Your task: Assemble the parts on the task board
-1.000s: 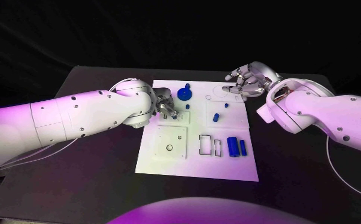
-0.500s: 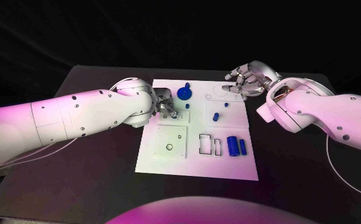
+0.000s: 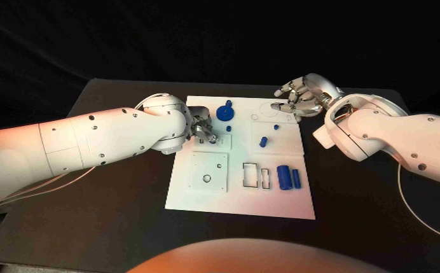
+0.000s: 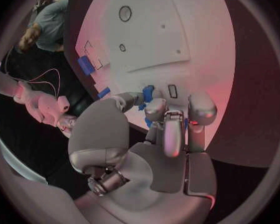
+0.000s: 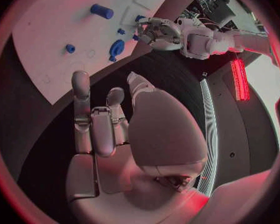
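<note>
1. Task board (image 3: 240, 187) lay mid-table, small blue parts (image 3: 288, 178) scattered on it.
2. Left hand (image 3: 203, 130) pinched a blue piece (image 4: 147, 93) over the board's left side; a loose pinch could drop or misalign it.
3. Right hand (image 3: 298, 101) hovered past the far right corner, fingers spread, holding nothing.

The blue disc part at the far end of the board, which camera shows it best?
The head view: the blue disc part sits unobstructed on the task board, beside the left hand. The right wrist view shows it small; I can't pick it out in the left wrist view.
</note>
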